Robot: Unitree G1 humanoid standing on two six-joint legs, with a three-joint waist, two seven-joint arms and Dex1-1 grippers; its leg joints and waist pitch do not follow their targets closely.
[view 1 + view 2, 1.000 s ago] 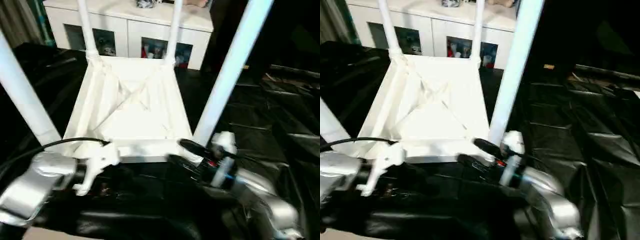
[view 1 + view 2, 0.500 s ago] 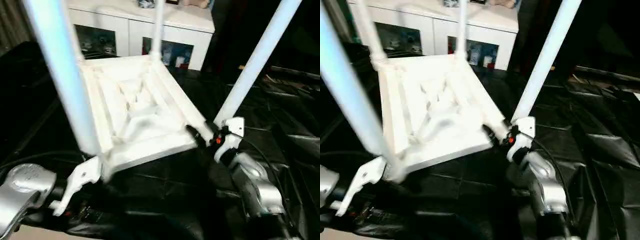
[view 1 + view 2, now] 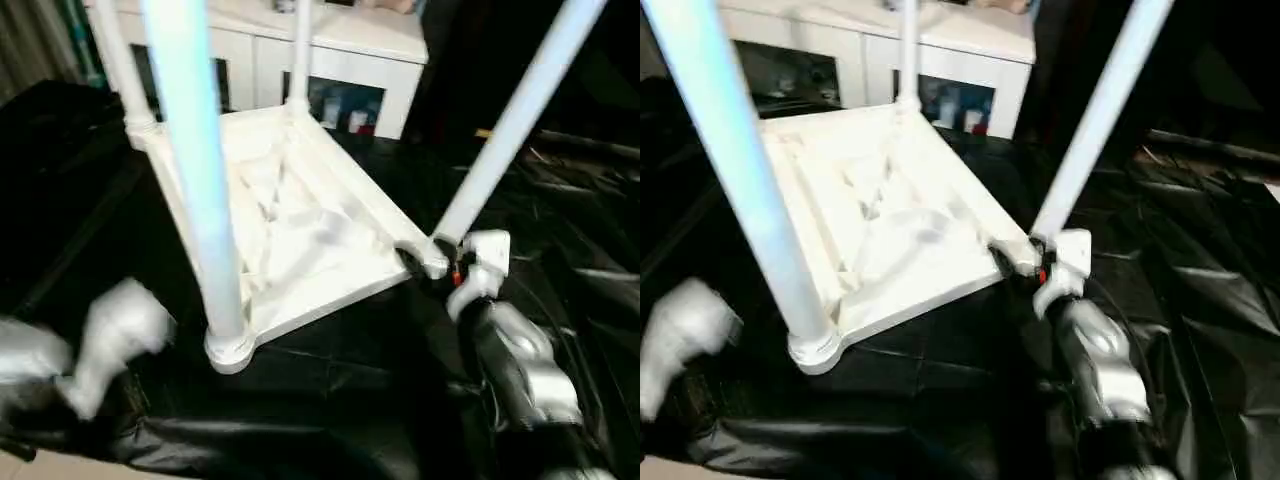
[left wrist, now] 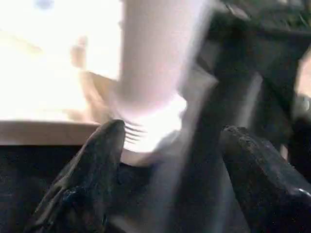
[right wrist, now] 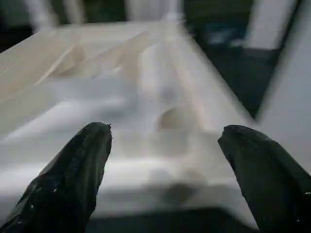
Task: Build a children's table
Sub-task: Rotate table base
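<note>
- Table (image 3: 300, 230), one, upside down at centre on black cloth (image 3: 560, 230), four legs up.
- Right gripper (image 3: 1025, 262) open at its 3 o'clock corner; left gripper (image 4: 170, 155) open just left of the near leg's socket.
- White cabinet (image 3: 370, 40) at 12 o'clock.

You're looking down on a large work table (image 3: 560, 240) draped in glossy black cloth, creased and wrinkled, with pale highlights sliding along its folds on your right. Behind it stands a low white cabinet (image 3: 375, 45) with a flat white top and dark glass doors; small colourful things show dimly behind the glass, too blurred to name. A few objects sit on the cabinet top, cut off by the frame. To the cabinet's right the room falls into deep shadow
</note>
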